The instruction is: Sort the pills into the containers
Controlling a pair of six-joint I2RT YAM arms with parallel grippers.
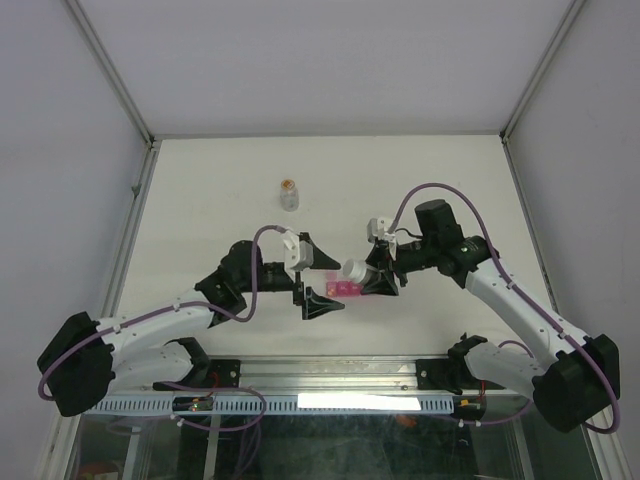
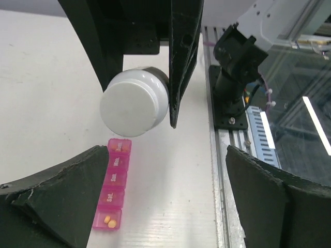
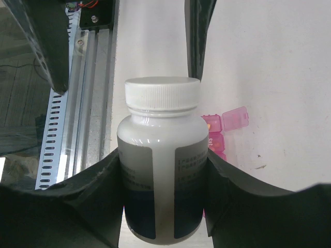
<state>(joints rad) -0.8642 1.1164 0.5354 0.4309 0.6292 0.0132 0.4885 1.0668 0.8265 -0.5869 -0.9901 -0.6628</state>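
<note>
The pink pill-organiser strip (image 1: 343, 290) lies on the table between the two arms. It also shows in the left wrist view (image 2: 115, 183), where its open end compartment holds two orange pills (image 2: 108, 220). My right gripper (image 1: 368, 268) is shut on a white-capped bottle (image 3: 163, 170) with a dark label and holds it tilted high above the organiser (image 3: 214, 132), cap (image 2: 135, 103) toward the left gripper. My left gripper (image 1: 330, 280) is open and empty, its jaws wide apart beside the organiser, facing the bottle cap.
A small clear bottle with orange-brown contents (image 1: 290, 193) stands upright toward the back of the table. The metal rail with the arm bases (image 1: 330, 385) runs along the near edge. White walls close in the left, right and far sides.
</note>
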